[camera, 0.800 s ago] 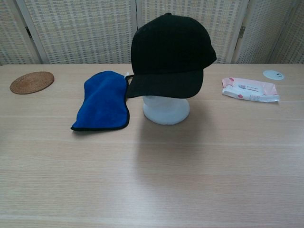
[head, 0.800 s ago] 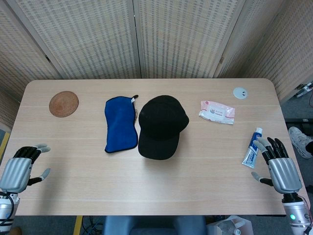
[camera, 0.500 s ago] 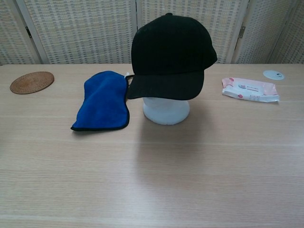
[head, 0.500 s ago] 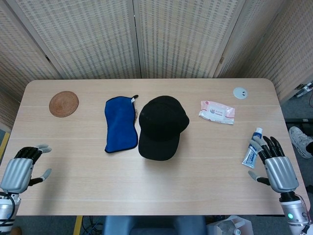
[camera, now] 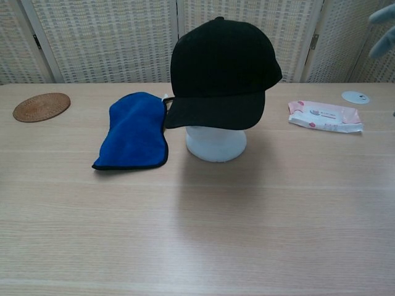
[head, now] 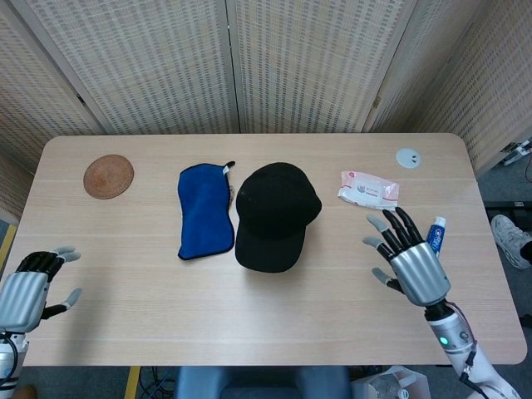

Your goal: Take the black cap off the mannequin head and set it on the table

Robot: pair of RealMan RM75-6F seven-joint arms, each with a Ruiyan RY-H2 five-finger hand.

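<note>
The black cap (head: 274,212) (camera: 221,71) sits on the white mannequin head (camera: 216,143) at the middle of the table, brim toward me. My right hand (head: 409,256) hovers well to the right of the cap, fingers spread and empty; only its fingertips (camera: 384,28) show at the chest view's top right edge. My left hand (head: 29,287) stays at the table's front left corner, fingers loosely apart, holding nothing.
A blue cloth (head: 204,211) (camera: 134,131) lies just left of the mannequin head. A woven coaster (head: 108,175) is at the far left. A wipes packet (head: 369,189) (camera: 324,116), a small white disc (head: 408,157) and a toothpaste tube (head: 435,234) lie to the right.
My right hand has risen and moved left and forward from the table's front right edge toward the cap. The left hand has drifted slightly back. The cap has not moved.
</note>
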